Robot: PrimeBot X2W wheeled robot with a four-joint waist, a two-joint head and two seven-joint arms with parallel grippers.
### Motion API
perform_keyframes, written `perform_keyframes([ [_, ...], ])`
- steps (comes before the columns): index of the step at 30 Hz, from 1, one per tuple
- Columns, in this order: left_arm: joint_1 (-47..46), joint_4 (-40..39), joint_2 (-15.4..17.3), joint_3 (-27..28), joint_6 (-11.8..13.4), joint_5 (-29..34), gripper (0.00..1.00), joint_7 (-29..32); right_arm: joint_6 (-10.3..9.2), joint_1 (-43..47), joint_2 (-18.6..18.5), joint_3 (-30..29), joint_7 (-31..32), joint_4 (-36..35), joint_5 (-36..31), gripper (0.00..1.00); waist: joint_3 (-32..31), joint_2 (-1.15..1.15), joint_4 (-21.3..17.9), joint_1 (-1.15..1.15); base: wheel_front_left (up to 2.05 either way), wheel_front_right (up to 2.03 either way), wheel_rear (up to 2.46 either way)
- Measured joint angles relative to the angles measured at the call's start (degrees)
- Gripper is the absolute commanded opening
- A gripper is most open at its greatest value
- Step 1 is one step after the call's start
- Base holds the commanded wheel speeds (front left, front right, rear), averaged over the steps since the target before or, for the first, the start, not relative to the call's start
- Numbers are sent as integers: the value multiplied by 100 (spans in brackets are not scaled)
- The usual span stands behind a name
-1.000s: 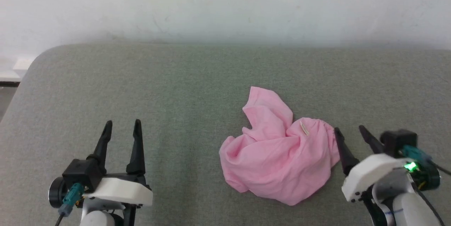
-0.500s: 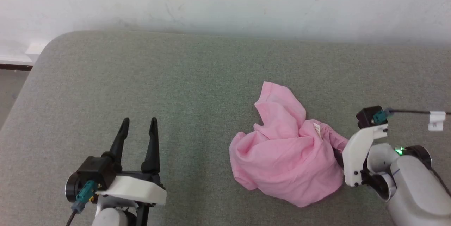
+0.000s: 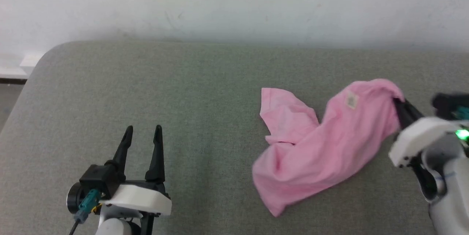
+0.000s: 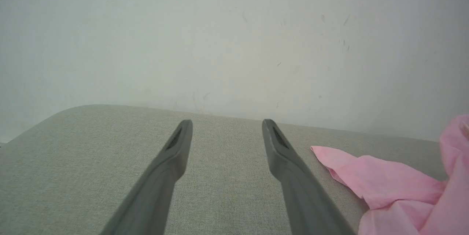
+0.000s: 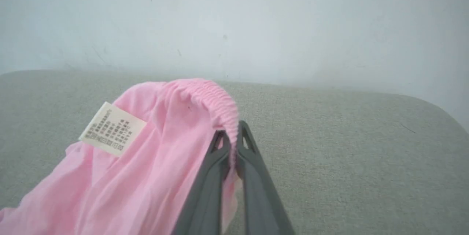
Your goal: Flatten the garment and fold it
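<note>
Pinching the garment (image 3: pixel 329 143) by its gathered elastic edge between the pressed-together fingers of the right gripper (image 5: pixel 232 132), holding that end raised at the right of the grey cushion (image 3: pixel 183 81). Draping leftward and nearer onto the cushion, showing a white tag (image 3: pixel 351 99) near the raised end. Hovering the left gripper (image 3: pixel 143 130) at the near left, fingers spread, well apart from the cloth.

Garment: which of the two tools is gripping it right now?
The right tool, shut on the gathered edge of the garment; the left tool stands open, apart from it.
</note>
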Motion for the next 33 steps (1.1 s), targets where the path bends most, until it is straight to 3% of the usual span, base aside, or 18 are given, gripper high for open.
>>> perform_keyframes([
  [3, 15, 7, -7, 44, -36, 29, 100, 1, 0, 573, 350, -879, -310, -531, -304, 0, -48, 0, -69, 0, 0, 0, 0],
  [8, 35, 43, -20, 40, -42, 62, 100, 0, -1, 1808, 965, -2214, -96, -1146, -679, 0, -84, 0, -121, 0, 0, 0, 0],
  [12, 36, 134, -27, 31, -48, 63, 100, 1, -1, 2513, 1112, -2743, 131, -1396, -745, 0, -73, 0, -119, -1, 0, 0, 0],
  [13, 36, 154, -26, 36, -48, 63, 100, 1, -1, 2607, 1113, -2759, 149, -1400, -690, 18, -70, 0, -124, -1, 0, 0, 0],
  [14, 36, 170, -27, 36, -48, 67, 100, 1, -1, 2669, 1114, -2740, 122, -1397, -567, 47, -66, 0, -132, -1, 0, 0, 0],
  [15, 38, 180, -29, 47, -48, 69, 100, 1, -1, 2698, 1115, -2695, 16, -1403, -485, 100, -65, 0, -147, -1, 0, 0, 0],
  [24, 113, 337, -32, 43, -49, 120, 100, 1, -1, 2617, 1124, -2008, -1029, -2223, -450, 100, -207, 0, -202, -1, 0, 0, 0],
  [33, 154, 698, -34, -200, 45, 107, 100, 191, 0, 2810, 1125, -927, -932, -3126, -817, 100, -388, 0, -110, -1, 0, 0, 0],
])
